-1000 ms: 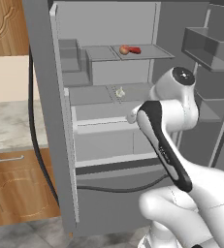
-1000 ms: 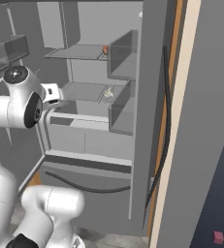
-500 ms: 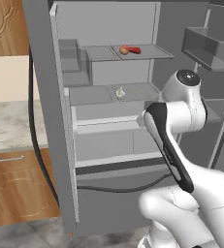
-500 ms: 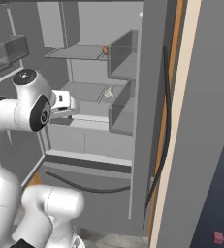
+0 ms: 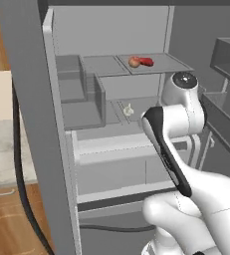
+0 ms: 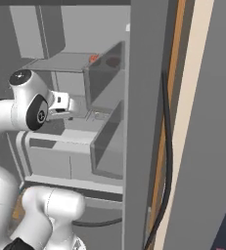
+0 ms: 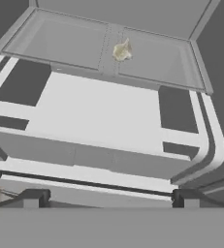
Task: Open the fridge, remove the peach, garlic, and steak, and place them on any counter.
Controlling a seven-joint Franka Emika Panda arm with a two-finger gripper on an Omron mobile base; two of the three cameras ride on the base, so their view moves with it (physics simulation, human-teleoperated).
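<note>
Near the top centre of the hand view, your garlic [image 7: 121, 50] waits on the fridge [image 5: 24, 114] middle shelf.
Your gripper [image 7: 108, 197] is spread wide and empty, its fingertips [image 7: 34, 197] at the frame's bottom, well short of the bulb. Upper centre of the left base view, peach [image 5: 134, 62] and steak [image 5: 147, 62] touch on the top shelf. Garlic looks light, papery, liable to roll: pinch its broad middle gently.

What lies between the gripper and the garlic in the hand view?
Nothing stands between: from the open gripper, the hand view shows bare white drawer tops, then bare shelf up to the garlic.
</note>
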